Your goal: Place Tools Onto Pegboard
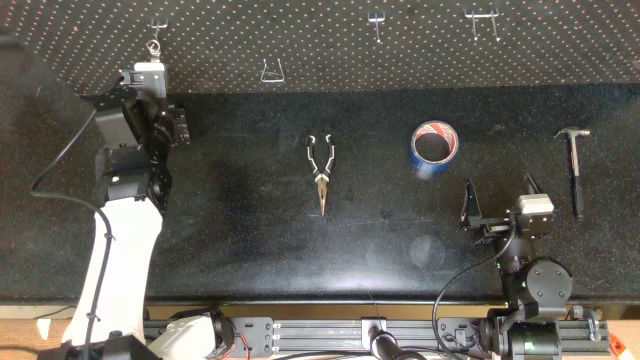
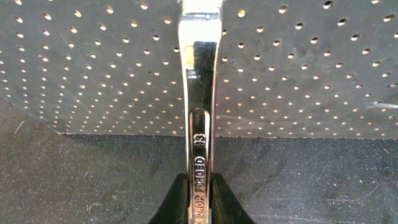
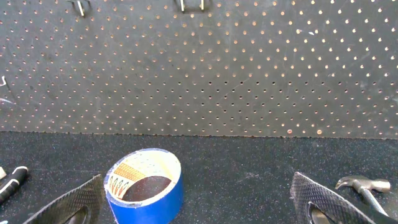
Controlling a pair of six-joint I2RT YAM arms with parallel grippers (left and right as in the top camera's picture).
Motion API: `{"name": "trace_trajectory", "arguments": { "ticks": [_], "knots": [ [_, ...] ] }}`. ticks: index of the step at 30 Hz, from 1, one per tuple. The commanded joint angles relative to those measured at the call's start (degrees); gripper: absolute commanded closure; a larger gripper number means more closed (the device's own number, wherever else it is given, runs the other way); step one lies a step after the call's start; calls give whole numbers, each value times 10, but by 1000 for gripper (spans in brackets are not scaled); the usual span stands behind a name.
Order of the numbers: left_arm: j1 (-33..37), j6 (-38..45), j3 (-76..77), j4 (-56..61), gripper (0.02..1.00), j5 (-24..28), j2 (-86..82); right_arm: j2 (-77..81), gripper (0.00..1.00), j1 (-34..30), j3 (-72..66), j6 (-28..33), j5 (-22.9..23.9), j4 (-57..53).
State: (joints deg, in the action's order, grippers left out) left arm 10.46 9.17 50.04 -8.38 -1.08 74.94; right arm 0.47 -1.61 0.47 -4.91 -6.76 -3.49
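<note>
Though its upper end is cut off in the left wrist view, the shiny chrome steel wrench stands upright and lifted off the worktop, its flat shank in front of the dark perforated pegboard. The left hand is clenched on the wrench's lower shank, one black finger on each side. From above, the wrench's ring end shows over the board's far left part, near a small metal hook; whether it touches the hook cannot be told.

Further along the pegboard hang a triangular wire hook and two more metal hooks.

On the black worktop, well apart from the wrench, lie the needle-nose pliers with pale handles, tips pointing toward the arms' bases. To their right stands a blue roll of tape on its flat side, and at the far right lies a steel hammer with a dark handle, head toward the pegboard.

The right hand sits low near the worktop's front edge, released, its two fingers spread wide and holding nothing; the tape roll lies ahead of it.
</note>
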Motion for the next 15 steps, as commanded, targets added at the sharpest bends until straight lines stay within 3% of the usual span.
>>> {"name": "trace_trajectory", "arguments": {
  "ticks": [1,3,5,9,10,11,15],
  "knots": [
    [0,8,0,30,989,-7,27,-4,25,-3,-2,-6,1,-2],
    [0,8,0,48,982,-7,38,-4,25,-3,-2,-6,1,-2],
    [0,8,0,73,844,-7,50,-4,25,-3,-2,-6,1,-2],
    [0,8,0,95,354,-7,56,-4,27,-3,-2,-6,1,-2],
    [0,8,0,98,84,-7,56,-4,25,-3,-2,-6,1,-2],
    [0,8,0,99,23,-7,53,-4,25,-3,-2,-6,1,-2],
    [0,8,0,39,23,-16,-6,-4,27,-3,-2,-6,1,-2]
  ]
}}
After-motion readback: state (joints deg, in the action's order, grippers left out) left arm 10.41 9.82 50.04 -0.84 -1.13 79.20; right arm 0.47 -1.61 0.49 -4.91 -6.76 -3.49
